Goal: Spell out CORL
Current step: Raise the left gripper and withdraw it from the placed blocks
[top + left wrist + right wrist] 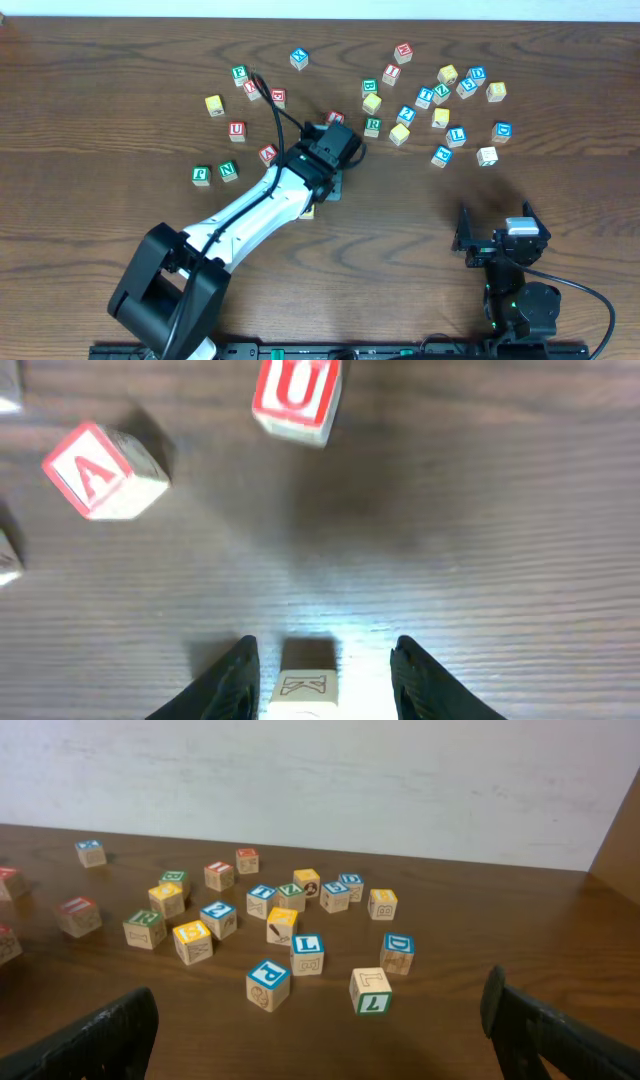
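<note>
My left gripper (320,680) is open and low over the table, its jaws higher than a pale wooden block (308,678) that lies on it. The block's side shows an outlined mark like a K. In the overhead view the left gripper (312,203) is under the arm at mid-table, and the block (307,211) peeks out. A red A block (100,472) and a red U block (295,395) lie beyond it. My right gripper (320,1030) is open and empty near the front right (497,237). A blue L block (308,950) lies ahead of it.
Many letter blocks are scattered across the back of the table, in a loose group at back right (440,95) and another at back left (240,100). A blue P block (268,982) and a white-green block (371,990) are nearest the right gripper.
</note>
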{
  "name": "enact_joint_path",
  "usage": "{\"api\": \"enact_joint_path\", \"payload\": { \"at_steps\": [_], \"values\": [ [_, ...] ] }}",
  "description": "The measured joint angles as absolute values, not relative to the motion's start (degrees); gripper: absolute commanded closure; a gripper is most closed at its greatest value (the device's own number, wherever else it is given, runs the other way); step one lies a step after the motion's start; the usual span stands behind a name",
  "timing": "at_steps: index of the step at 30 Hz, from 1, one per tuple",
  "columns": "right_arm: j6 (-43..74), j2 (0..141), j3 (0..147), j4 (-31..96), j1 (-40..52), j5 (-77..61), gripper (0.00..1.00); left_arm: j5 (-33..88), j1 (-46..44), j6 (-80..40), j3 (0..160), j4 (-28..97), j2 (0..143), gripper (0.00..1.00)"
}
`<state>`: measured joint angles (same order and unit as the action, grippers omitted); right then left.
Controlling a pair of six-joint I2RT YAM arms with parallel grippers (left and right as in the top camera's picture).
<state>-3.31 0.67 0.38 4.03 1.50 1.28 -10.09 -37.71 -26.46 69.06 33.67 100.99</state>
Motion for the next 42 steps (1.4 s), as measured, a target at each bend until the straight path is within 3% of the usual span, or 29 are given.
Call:
{"api": "enact_joint_path", "payload": {
  "at_steps": [8,11,23,42],
  "values": [
    [-3.31,0.67,0.38,4.03,1.5,1.3,0.01,-10.26,-37.71,-23.9,74.08,37.1,97.43,0.5],
    [-3.31,0.67,0.38,4.03,1.5,1.28,0.01,-10.24,-37.71,-23.66,74.08,37.5,95.31,0.43],
    [-3.31,0.67,0.38,4.03,1.5,1.28,0.01,-10.68,-37.71,-20.88,74.11,39.18,85.58,0.43],
    [-3.31,0.67,0.38,4.03,1.5,1.3,0.01,-10.7,-37.71,-20.05,74.11,41.01,85.43,0.41]
  ]
}}
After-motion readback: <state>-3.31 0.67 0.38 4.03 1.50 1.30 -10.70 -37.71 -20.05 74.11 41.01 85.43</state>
